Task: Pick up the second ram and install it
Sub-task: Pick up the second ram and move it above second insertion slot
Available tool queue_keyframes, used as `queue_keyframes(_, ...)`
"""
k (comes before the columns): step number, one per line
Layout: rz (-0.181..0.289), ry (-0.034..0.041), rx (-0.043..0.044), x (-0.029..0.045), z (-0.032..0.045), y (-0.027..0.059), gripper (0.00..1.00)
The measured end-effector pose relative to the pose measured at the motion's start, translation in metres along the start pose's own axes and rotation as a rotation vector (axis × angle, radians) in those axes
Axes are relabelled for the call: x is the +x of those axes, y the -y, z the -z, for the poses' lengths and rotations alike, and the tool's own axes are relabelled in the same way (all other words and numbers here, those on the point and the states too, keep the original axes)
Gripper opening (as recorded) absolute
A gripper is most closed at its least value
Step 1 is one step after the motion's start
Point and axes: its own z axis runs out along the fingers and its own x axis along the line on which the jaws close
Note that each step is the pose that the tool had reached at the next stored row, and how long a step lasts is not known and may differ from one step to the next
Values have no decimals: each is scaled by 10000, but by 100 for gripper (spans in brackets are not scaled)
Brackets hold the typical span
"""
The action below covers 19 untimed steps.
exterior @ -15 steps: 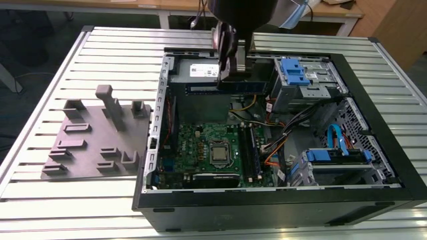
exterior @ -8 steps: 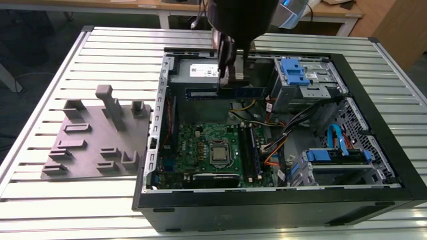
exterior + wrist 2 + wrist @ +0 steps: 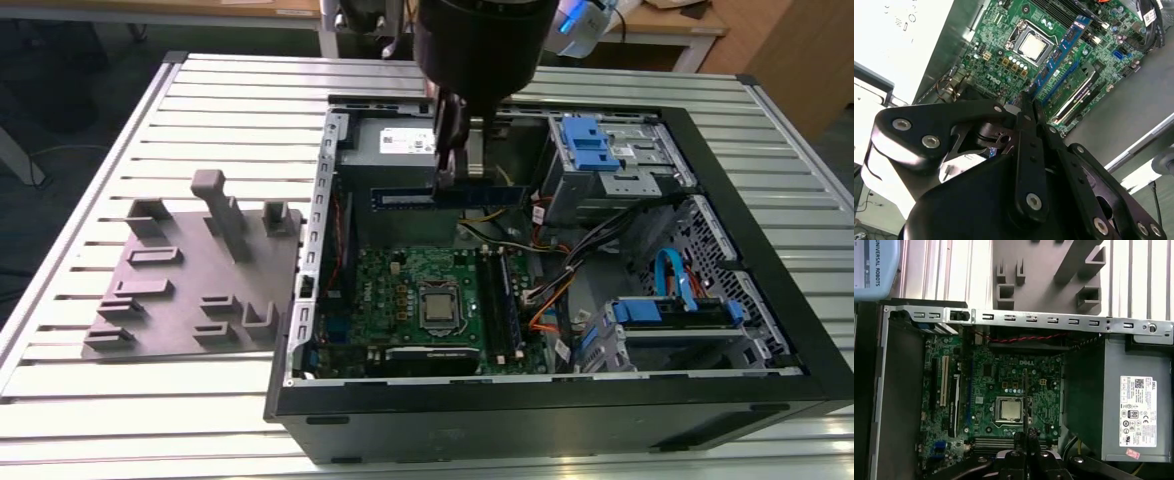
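Closed on the ram, the gripper holds the stick on edge over the open case, above the motherboard and not yet seated in a slot. If it comes down skewed to the slots beside the processor, it could jam or flex. The loose cables nearby could snag it, and the thin stick might slip in the pinch.

Long, thin, dark-blue second ram with dark chips, clamped on edge between the fingertips of the gripper, held level and sticking out to both sides of them
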Motion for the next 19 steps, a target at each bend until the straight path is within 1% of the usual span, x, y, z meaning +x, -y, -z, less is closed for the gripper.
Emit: queue_keyframes(19,0,0,0,16,-323,18,13)
